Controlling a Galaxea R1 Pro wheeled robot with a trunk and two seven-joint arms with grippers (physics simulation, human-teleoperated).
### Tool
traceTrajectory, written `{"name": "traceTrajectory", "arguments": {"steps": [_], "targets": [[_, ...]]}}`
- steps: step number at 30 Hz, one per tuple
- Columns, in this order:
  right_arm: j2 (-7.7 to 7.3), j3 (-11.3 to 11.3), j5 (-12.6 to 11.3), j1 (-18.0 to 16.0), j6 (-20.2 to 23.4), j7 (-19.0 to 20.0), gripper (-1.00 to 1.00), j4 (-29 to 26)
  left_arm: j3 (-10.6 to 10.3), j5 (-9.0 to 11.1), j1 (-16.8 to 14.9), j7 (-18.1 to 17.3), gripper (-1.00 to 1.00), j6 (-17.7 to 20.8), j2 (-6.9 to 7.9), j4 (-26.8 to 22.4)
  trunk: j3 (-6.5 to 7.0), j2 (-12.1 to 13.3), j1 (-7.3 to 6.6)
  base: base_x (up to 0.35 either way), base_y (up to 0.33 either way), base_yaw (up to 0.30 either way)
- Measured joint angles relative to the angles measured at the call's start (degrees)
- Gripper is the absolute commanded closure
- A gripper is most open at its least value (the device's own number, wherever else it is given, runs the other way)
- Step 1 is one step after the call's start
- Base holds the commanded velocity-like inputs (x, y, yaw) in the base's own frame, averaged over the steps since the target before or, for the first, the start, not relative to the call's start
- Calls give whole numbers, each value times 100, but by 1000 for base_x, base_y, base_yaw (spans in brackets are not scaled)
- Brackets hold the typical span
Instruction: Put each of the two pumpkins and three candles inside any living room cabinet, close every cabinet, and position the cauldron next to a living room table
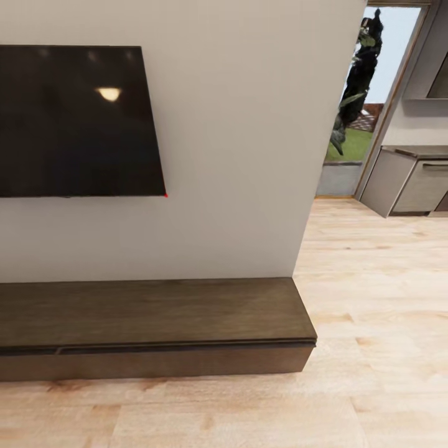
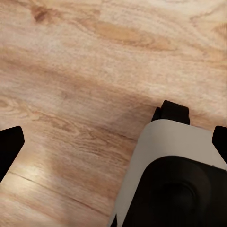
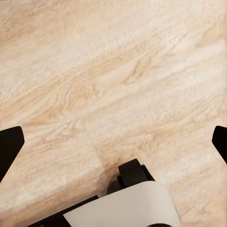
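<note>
The long low dark-brown cabinet (image 1: 155, 311) stands against the off-white wall, under the black TV (image 1: 74, 118). Its drawer fronts (image 1: 155, 361) look shut flush, and its top is bare. The pumpkins, the candles and the cauldron are out of view. In the left wrist view my left gripper (image 2: 113, 146) hangs open over the wood-plank floor (image 2: 85, 71), its black fingertips (image 2: 9, 146) far apart with nothing between them. My right gripper (image 3: 115, 144) is open too, above bare floor (image 3: 118, 71), and holds nothing.
The wall ends at a corner just right of the cabinet. Beyond it, light plank floor (image 1: 373, 311) runs to grey kitchen units (image 1: 410, 180) and a glazed opening with a dark plant (image 1: 361, 74). Part of my white and black body (image 2: 175, 175) sits below the left gripper.
</note>
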Motion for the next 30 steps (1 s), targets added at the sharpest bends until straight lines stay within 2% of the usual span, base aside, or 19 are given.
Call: {"name": "traceTrajectory", "arguments": {"steps": [12, 20, 23, 30], "targets": [[-16, -9, -25, 15, 58, -57, -100, 14, 1, 9, 182, -1, -100, 4, -3, 0, 215, 481, -264, 0, 0, 0], [-51, -9, -25, 146, 81, -76, -100, 17, 0, 14, 251, -2, -100, 68, -14, 2, 359, 802, -439, 0, 0, 0], [-49, -9, -25, 151, 96, -73, -100, 19, 1, 11, 254, -1, -100, 82, -39, 119, 413, 923, -505, 0, 0, 0], [-44, -15, -42, 186, 690, -89, -100, 19, 8, 19, 261, 0, -100, 102, -113, 199, 539, 1204, -659, 0, 0, 0]]}}
